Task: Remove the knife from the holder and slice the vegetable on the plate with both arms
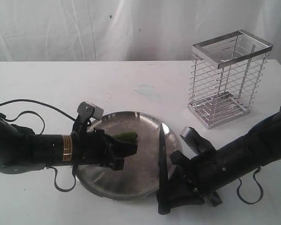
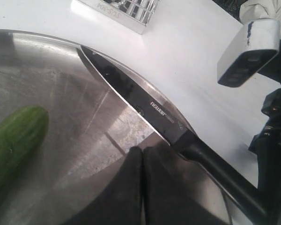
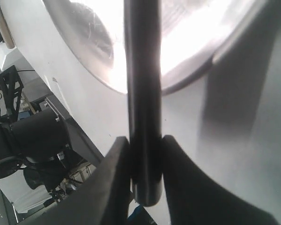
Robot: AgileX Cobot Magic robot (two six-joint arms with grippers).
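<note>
With our right gripper (image 3: 141,154) clenched on the knife (image 1: 162,159) and our left gripper (image 2: 141,161) pinched closed beside the cucumber (image 1: 124,137), we should swing the blade squarely over the cucumber before pressing down.

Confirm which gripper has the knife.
The right gripper, fingers clamped on the knife handle; the left gripper is shut on nothing, above the plate.

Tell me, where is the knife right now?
The knife is out of the wire basket, held by the right claw, its blade over the plate's right edge.
</note>
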